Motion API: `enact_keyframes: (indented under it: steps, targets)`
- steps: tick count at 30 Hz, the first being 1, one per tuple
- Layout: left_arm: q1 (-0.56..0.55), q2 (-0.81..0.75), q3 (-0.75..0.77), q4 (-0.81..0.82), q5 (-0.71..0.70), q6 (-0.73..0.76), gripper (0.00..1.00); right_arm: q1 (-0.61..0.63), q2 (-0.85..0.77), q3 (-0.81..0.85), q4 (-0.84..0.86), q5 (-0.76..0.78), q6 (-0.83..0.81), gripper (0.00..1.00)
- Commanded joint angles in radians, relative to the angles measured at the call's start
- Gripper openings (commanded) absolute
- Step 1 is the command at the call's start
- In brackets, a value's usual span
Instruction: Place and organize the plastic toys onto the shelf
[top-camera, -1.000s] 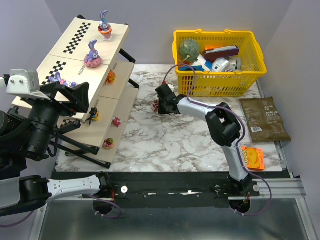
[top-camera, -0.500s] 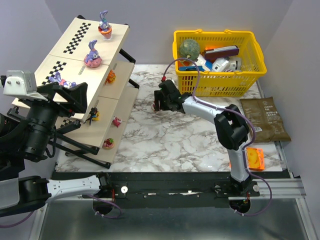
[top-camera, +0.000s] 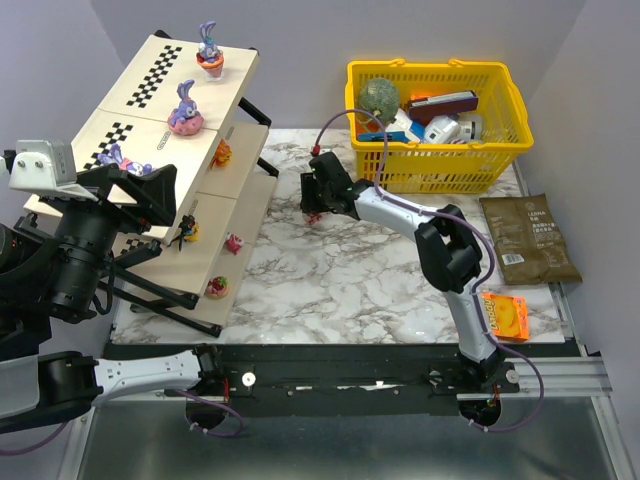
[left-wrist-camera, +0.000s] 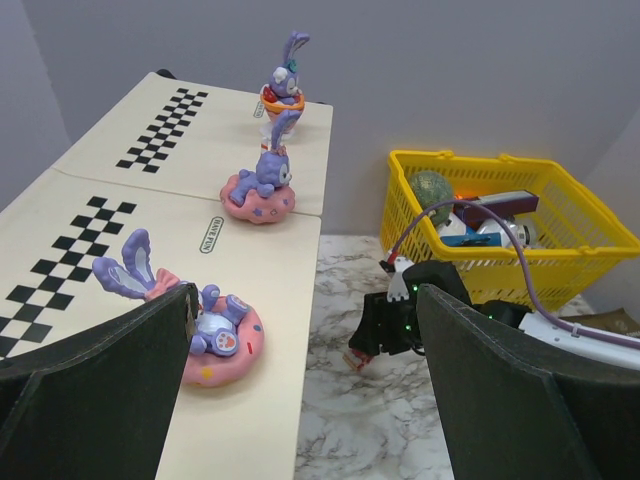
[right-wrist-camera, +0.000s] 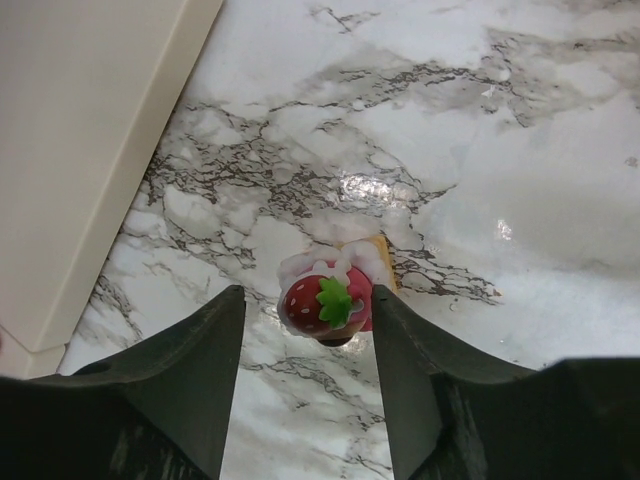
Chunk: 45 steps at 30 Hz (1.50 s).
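The right gripper is straddling the strawberry toy on the marble surface at three o'clock of the shelf, its fingers apart and needing to close squarely for the lift, while the left gripper is hanging wide apart and empty.

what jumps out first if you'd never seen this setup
The slanted checkered shelf on the left, with purple rabbits on pink doughnuts sitting on its tiers. Then the bright yellow basket at the back right, and the right hand, jaws apart, straddling a small strawberry-topped toy on the marble table beside the shelf.
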Motion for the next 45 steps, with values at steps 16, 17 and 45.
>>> enact_keyframes:
  steps: [16, 17, 45]
  targets:
    - [0.003, 0.007, 0.003, 0.016, -0.001, 0.008, 0.99, 0.004, 0.074, 0.063, -0.01, -0.087, -0.047, 0.15]
    - [0.001, 0.007, 0.005, 0.016, -0.001, 0.007, 0.99, 0.004, 0.073, 0.065, 0.005, -0.093, -0.054, 0.13]
    - [0.003, 0.02, 0.019, 0.03, -0.006, 0.025, 0.99, 0.056, 0.165, 0.267, 0.235, -0.285, -0.148, 0.06]
